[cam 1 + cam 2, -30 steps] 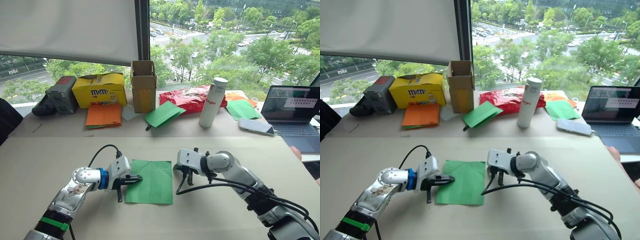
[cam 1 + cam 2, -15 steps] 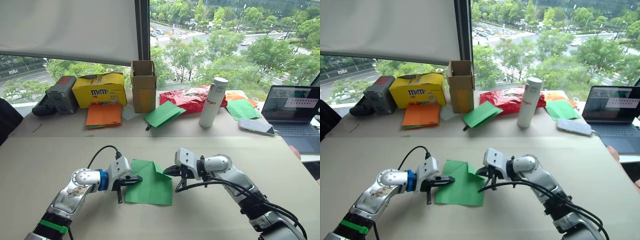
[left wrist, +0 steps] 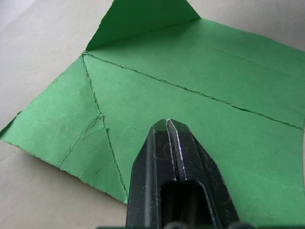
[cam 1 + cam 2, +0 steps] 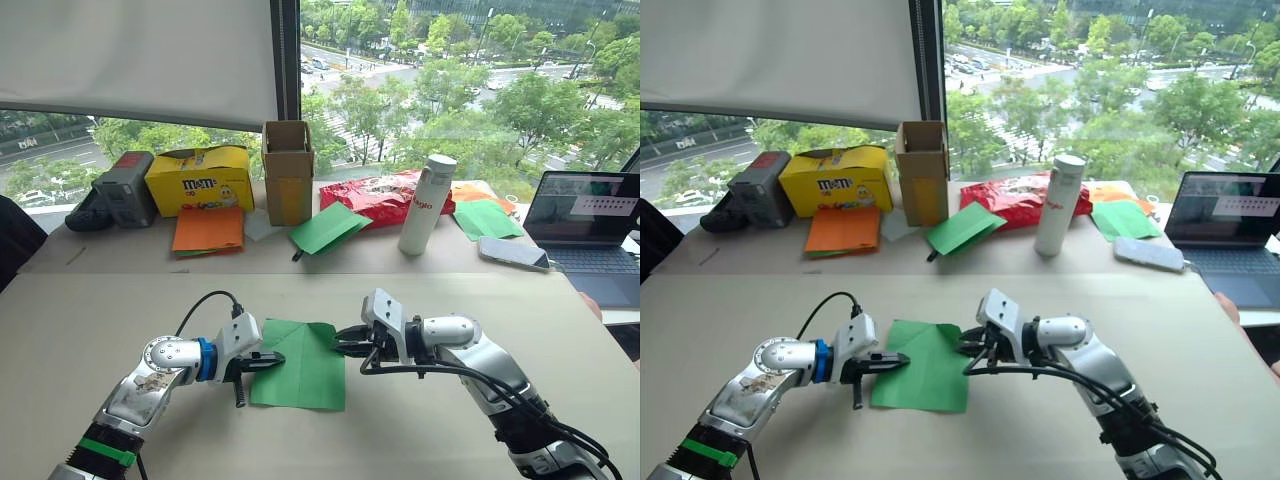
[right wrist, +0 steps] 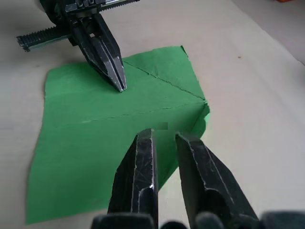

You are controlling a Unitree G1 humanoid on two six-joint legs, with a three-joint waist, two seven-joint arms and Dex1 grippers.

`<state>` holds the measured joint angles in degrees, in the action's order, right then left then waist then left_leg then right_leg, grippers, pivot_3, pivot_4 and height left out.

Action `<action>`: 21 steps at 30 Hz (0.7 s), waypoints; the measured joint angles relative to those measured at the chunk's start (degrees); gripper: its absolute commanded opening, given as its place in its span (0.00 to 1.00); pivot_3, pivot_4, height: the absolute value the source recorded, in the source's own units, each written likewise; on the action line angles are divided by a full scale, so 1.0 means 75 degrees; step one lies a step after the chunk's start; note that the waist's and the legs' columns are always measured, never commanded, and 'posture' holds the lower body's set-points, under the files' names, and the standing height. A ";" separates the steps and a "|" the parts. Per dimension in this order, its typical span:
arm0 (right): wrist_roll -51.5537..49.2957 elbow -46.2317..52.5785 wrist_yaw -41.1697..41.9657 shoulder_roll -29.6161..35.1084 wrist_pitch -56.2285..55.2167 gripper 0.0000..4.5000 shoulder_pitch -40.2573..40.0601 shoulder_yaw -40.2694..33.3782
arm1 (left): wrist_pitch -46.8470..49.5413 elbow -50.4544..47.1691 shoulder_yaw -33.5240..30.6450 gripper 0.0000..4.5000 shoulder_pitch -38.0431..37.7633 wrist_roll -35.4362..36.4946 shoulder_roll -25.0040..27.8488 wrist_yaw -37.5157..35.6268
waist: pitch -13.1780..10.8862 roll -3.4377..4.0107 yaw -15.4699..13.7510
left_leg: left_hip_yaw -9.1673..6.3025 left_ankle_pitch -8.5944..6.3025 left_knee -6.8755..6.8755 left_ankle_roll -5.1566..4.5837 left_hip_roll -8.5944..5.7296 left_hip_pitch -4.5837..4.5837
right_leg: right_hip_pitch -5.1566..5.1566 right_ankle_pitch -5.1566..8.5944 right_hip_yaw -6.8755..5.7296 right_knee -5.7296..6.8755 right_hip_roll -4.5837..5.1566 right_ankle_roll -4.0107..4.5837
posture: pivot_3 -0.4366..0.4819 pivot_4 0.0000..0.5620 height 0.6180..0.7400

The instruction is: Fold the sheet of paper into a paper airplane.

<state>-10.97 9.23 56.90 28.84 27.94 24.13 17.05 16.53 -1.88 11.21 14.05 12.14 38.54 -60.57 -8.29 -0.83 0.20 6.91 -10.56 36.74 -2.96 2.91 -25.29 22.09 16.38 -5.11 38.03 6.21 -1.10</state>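
The sheet of paper [image 4: 305, 370] lies flat on the tan table, bright green with diagonal creases [image 3: 100, 114]. Its far right corner [image 3: 143, 19] curls up a little. My left gripper [image 4: 278, 358] is shut, and its tips [image 3: 167, 124] press down on the sheet's left part. My right gripper [image 4: 340, 343] lies level at the sheet's far right edge and points left. Its fingers [image 5: 143, 143] are open by a narrow gap just above the paper, near the curled corner [image 5: 205, 110].
Along the back of the table stand a grey device [image 4: 120, 188], a yellow box [image 4: 198, 180], orange paper sheets [image 4: 207, 229], a cardboard box [image 4: 287, 172], another green paper [image 4: 325, 228], a red bag [image 4: 375, 195] and a white bottle [image 4: 424, 205]. A phone [image 4: 512, 253] and laptop [image 4: 590, 225] sit right.
My right gripper lifted the sheet's far right corner, then let it go, still bent up. It has turned from pointing down to lying level. The left gripper has stayed put.
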 measured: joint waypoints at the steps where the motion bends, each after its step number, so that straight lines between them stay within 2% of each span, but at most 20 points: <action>1: 0.0062 0.0061 -0.0067 0.0057 0.0014 0.51 -0.0100 0.0032 | 0.0001 0.0000 0.0005 0.00 0.0003 0.0000 -0.0002 -0.0014 | 0.0000 0.0000 -0.0004 | 0.0000 0.0000 0.0000 -0.0001 0.0000 0.0000 | 0.0004 0.0000 -0.0001 -0.0001 0.0000 0.0000 | 0.48 0.27 1.00; 5: 0.0723 0.0039 -0.0350 0.0585 -0.0279 0.82 -0.0339 0.0153 | 0.0004 0.0009 0.0016 0.00 0.0022 0.0000 -0.0004 -0.0060 | 0.0000 0.0000 -0.0012 | 0.0001 -0.0002 0.0000 -0.0003 -0.0006 0.0000 | 0.0013 0.0001 -0.0002 -0.0005 0.0006 0.0000 | 0.48 0.27 1.00; 9: 0.0816 0.0318 -0.0214 0.1071 -0.0162 0.82 -0.0534 0.0159 | 0.0009 0.0025 0.0016 0.00 0.0033 0.0000 -0.0002 -0.0124 | 0.0000 0.0000 -0.0013 | 0.0001 -0.0002 0.0000 -0.0003 -0.0004 0.0000 | 0.0006 0.0002 0.0000 -0.0002 0.0004 0.0001 | 0.48 0.27 1.00; 11: 0.0671 0.0521 -0.0208 0.1017 0.0068 0.82 -0.0557 0.0106 | 0.0011 0.0031 0.0018 0.00 0.0037 -0.0001 -0.0002 -0.0147 | 0.0000 0.0000 -0.0014 | 0.0000 -0.0002 0.0000 -0.0003 -0.0002 0.0000 | 0.0005 0.0002 0.0000 -0.0002 0.0003 0.0001 | 0.48 0.27 1.00; 19: 0.0060 0.0181 -0.1116 -0.0361 0.1426 0.82 -0.0165 -0.0193 | 0.0018 0.0045 0.0104 0.00 0.0099 -0.0008 -0.0048 -0.0196 | 0.0000 0.0000 -0.0041 | -0.0002 -0.0004 0.0000 -0.0005 -0.0009 0.0000 | 0.0011 0.0002 -0.0005 -0.0008 0.0012 0.0001 | 0.48 0.27 1.00; 21: -0.0106 -0.0073 -0.1323 -0.0605 0.1872 0.69 -0.0108 -0.0330 | 0.0017 0.0044 0.0107 0.00 0.0101 -0.0008 -0.0045 -0.0200 | 0.0000 0.0000 -0.0040 | -0.0001 -0.0004 0.0000 -0.0007 -0.0010 0.0000 | 0.0009 0.0002 -0.0004 -0.0006 0.0014 0.0001 | 0.48 0.27 1.00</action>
<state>-11.76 8.68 46.98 24.30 41.98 23.31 14.57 16.66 -1.55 12.01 14.81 12.08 38.20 -62.08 -8.29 -0.83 -0.10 6.91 -10.60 36.75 -3.01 2.83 -25.29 22.15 16.40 -5.14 37.98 6.31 -1.09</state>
